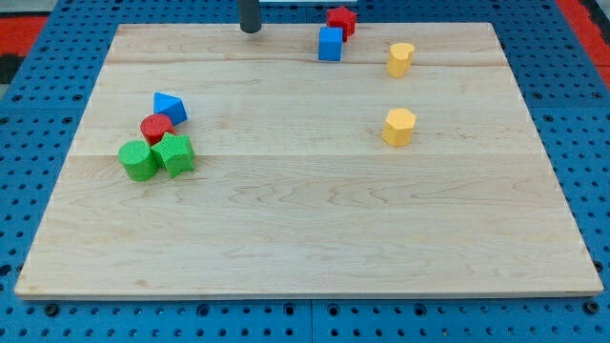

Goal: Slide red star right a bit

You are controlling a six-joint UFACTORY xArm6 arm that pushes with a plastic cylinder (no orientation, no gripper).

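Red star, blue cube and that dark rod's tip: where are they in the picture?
red star (342, 19): camera view, on its top face.
blue cube (330, 44): camera view, on its front face.
my tip (250, 30): camera view, on the rod's very end.

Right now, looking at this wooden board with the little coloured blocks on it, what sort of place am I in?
Probably a robotics lab bench. A pale wooden board lies on a blue perforated mounting table; my tip, a dark rod's end, stands at the view's top, left of the blue cube and the red star-shaped block.
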